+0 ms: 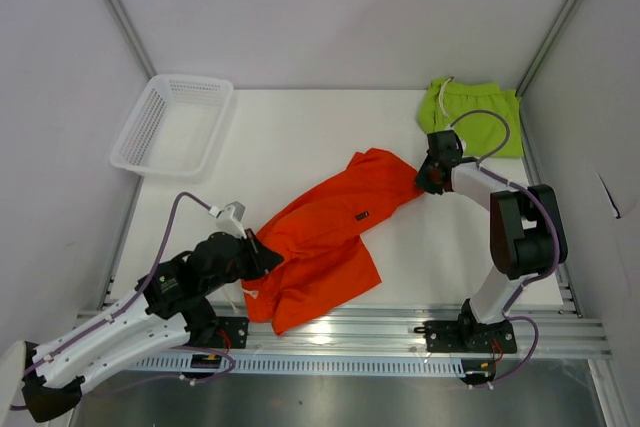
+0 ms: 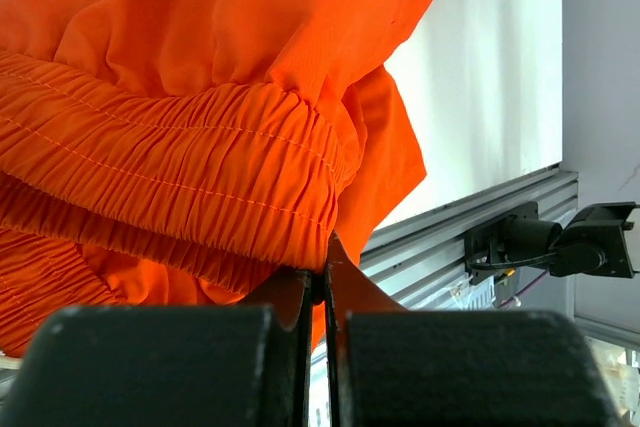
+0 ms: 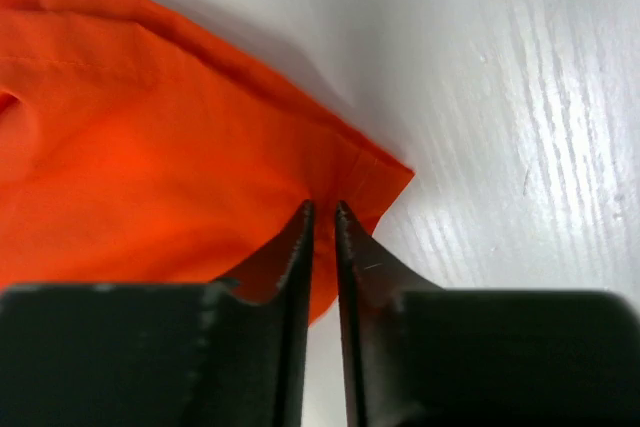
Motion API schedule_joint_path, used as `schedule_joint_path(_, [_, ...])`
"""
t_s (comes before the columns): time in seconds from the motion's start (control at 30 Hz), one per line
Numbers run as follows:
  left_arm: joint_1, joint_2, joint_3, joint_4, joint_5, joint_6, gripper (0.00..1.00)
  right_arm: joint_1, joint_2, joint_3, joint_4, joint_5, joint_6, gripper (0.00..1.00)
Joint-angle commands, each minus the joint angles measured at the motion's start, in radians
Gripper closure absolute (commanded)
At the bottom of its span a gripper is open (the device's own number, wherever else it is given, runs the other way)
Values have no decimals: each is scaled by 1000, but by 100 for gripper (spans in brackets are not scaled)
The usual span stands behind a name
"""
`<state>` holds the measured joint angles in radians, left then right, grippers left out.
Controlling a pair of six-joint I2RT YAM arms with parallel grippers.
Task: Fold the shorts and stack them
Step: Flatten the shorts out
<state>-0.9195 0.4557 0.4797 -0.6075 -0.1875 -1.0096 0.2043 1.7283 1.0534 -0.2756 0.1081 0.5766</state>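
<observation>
A: Quick one. Where are the orange shorts [image 1: 325, 242]?
B: On the table [image 1: 300, 137], stretched in a diagonal. They start nearer the arm bases than the white basket [image 1: 130, 142] and run away from it to the right. Part rumpled, not folded.
A: Left gripper [image 1: 262, 252]?
B: Fingers pressed together, pinching the gathered elastic waistband at the end of the shorts on the basket's side. The wrist view is full of orange cloth right at the tips.
A: Right gripper [image 1: 428, 179]?
B: Clamped too. Jaws nearly touching, nipping the hem corner of one leg, at the end of the shorts farthest from the basket. That corner sits low over the white tabletop.
A: Green shorts [image 1: 470, 115]?
B: Well apart from the basket, across the table at the opposite far corner, just beyond the right gripper. Lying folded with a white drawstring showing, not touching the orange pair.
A: Anything in the basket?
B: No, it's empty.
</observation>
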Motion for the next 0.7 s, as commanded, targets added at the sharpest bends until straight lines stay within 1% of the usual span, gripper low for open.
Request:
schedule_joint_path(0.0, [5, 18, 31, 40, 0, 23, 100, -13, -29, -33, 70, -96, 23, 79])
schedule_joint_path(0.07, [5, 26, 28, 52, 2, 20, 100, -11, -16, -38, 70, -123, 19, 59])
schedule_joint_path(0.1, [5, 31, 23, 57, 6, 20, 100, -9, -13, -43, 72, -123, 17, 50])
schedule_joint_path(0.23, [5, 32, 23, 58, 6, 17, 100, -11, -41, -79, 88, -125, 22, 48])
schedule_joint_path(0.3, [5, 31, 23, 58, 5, 17, 100, -11, -56, -101, 92, -125, 32, 42])
schedule_joint_path(0.33, [5, 31, 23, 55, 5, 17, 100, -11, -68, -105, 90, -127, 38, 41])
schedule_joint_path(0.4, [5, 31, 22, 57, 5, 17, 100, -11, -81, -122, 95, -131, 49, 41])
schedule_joint_path(0.57, [5, 34, 22, 57, 5, 17, 100, -11, -148, -150, 79, -70, 78, 41])
schedule_joint_path(0.67, [5, 31, 22, 57, 5, 17, 100, -13, -176, -181, 90, -62, 91, 41])
